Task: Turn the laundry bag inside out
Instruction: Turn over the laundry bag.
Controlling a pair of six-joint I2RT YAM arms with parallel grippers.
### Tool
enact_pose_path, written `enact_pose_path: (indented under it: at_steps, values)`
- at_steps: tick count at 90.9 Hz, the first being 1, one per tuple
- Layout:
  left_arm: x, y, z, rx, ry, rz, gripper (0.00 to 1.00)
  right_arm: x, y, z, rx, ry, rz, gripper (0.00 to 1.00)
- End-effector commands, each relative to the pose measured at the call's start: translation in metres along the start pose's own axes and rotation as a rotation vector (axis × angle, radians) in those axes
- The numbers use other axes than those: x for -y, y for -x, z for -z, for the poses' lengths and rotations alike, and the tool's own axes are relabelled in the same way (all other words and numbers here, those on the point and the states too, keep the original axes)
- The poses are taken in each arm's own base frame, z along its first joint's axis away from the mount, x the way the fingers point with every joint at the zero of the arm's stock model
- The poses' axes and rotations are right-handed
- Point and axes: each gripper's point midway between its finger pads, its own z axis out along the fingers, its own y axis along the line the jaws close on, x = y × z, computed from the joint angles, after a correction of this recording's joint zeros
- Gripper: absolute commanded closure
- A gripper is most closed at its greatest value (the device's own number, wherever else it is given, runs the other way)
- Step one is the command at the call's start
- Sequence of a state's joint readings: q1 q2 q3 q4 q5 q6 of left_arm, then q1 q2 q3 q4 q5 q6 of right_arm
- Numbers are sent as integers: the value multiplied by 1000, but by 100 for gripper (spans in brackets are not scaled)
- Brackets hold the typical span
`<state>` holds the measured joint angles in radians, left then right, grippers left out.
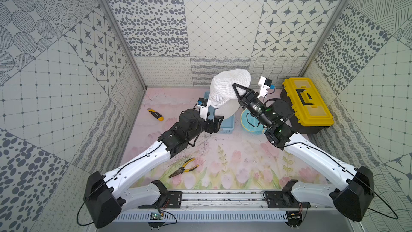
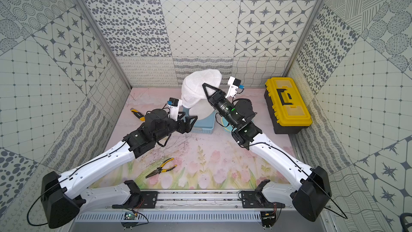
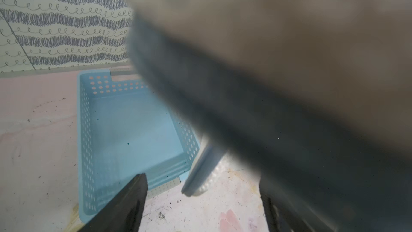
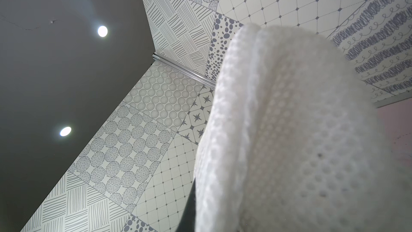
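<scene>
- Laundry bag (image 1: 227,87), white mesh: draped over right pincer (image 1: 234,88), raised above blue basket (image 1: 227,123).
- Right pincer: tips together, mesh hanging around them.
- Left pincer (image 1: 217,122): jaws apart, raised beside the hanging bag, gripping nothing.
- Yellow toolbox (image 1: 306,102): right of basket.

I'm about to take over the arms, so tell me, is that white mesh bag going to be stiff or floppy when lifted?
Probably floppy: the laundry bag drapes in soft folds over the raised right gripper. Likely light, being open mesh. Its weave may snag.
</scene>
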<state>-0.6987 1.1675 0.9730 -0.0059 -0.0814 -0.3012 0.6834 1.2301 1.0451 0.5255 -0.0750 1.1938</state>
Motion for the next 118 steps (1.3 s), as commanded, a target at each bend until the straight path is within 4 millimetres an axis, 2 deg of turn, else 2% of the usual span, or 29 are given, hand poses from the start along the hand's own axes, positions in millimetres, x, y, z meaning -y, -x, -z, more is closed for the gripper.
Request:
enact_pose_path:
  at_steps: [1, 15, 32, 43, 56, 68, 83, 100, 118]
  values:
    - [12, 49, 3, 183, -29, -70, 14, -21, 2, 4, 7, 79, 1, 100]
    - [29, 58, 7, 212, -126, -57, 16, -20, 1, 4, 7, 87, -10, 100]
    - [50, 73, 11, 233, -231, -28, 25, -16, 1, 6, 21, 91, -39, 100]
    - [51, 76, 7, 233, -229, -21, 24, -15, -1, 5, 15, 93, -58, 100]
    - [52, 74, 5, 223, -234, -16, 35, -13, -2, 5, 16, 92, -75, 100]
    - [51, 75, 4, 226, -229, -14, 39, -14, -5, 6, 12, 95, -88, 100]
    - [48, 76, 1, 223, -209, -14, 57, -7, -13, 6, 1, 86, -123, 100]
    - [42, 72, 0, 184, -172, -4, 100, -1, -17, 7, -2, 64, -147, 100]
    - [47, 52, 14, 15, -191, 46, 100, 20, -13, 12, -14, -29, -133, 98]
